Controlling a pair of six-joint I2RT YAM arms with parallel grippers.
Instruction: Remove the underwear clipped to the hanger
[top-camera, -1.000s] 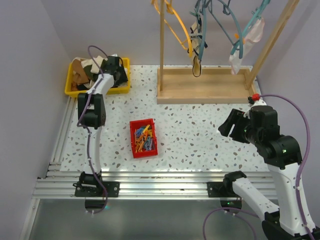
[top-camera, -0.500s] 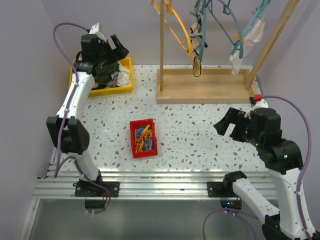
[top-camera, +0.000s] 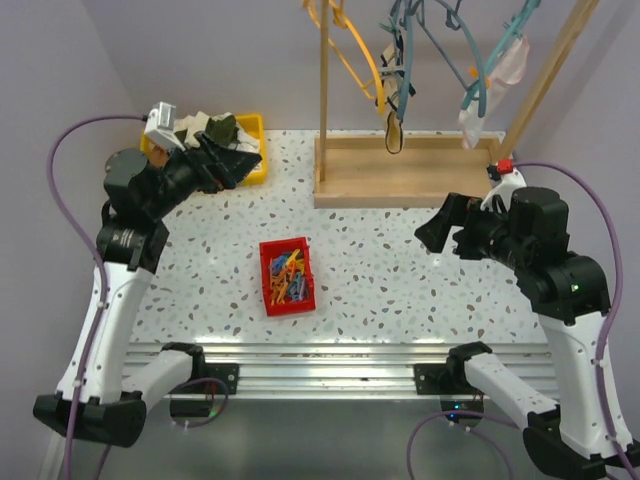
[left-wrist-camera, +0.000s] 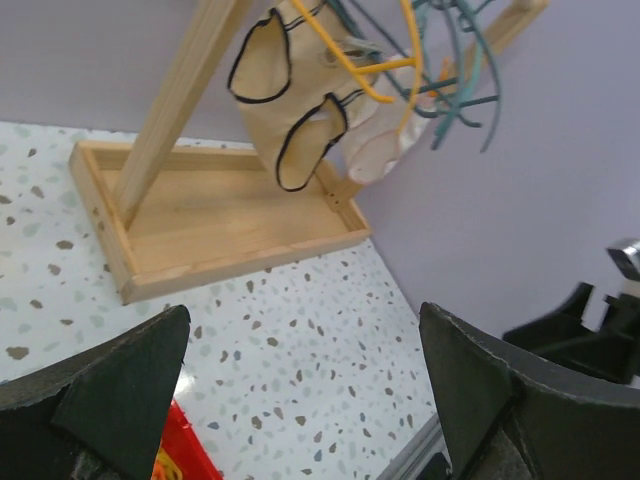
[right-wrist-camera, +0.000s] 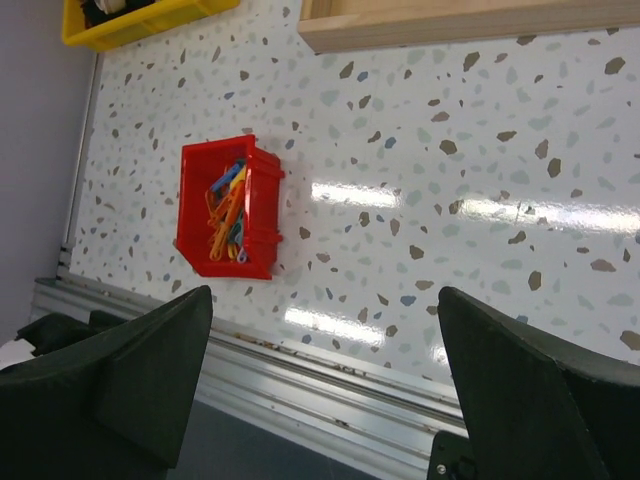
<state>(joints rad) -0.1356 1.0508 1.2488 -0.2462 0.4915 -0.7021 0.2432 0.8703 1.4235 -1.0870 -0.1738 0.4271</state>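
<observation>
Hanging from the orange hanger (left-wrist-camera: 372, 72) on the wooden rack (top-camera: 410, 186), the underwear (left-wrist-camera: 290, 100) is a cream-beige brief whose two leg openings are edged with a thin black band, so each reads as a dark outlined loop against the pale cloth. In the left wrist view it hangs slack and a little folded over, its lower edge above the rack's tray-like base without touching it. From the top view the underwear (top-camera: 393, 131) shows only as a small dark-rimmed scrap dangling in front of the back wall. How it is fastened to the wire cannot be made out. Just beside it hangs a paler, whitish garment (left-wrist-camera: 385, 150), and a tangle of teal hangers (left-wrist-camera: 455, 60) crosses above both. The left gripper (left-wrist-camera: 300, 320) is raised over the far left part of the speckled table (top-camera: 380, 280) and aimed toward the rack; its fingers (left-wrist-camera: 120, 385) are spread wide with nothing between them, well apart from the underwear. Behind it sits a yellow bin (top-camera: 257, 140) holding clothes. The right gripper (top-camera: 435, 225) hovers over the right side of the table, near the rack's base, and is likewise spread wide and holds nothing. Nearer the arms' bases, between the two arms, stands a red bin (top-camera: 266, 280) filled with coloured clothespins (top-camera: 288, 278).
</observation>
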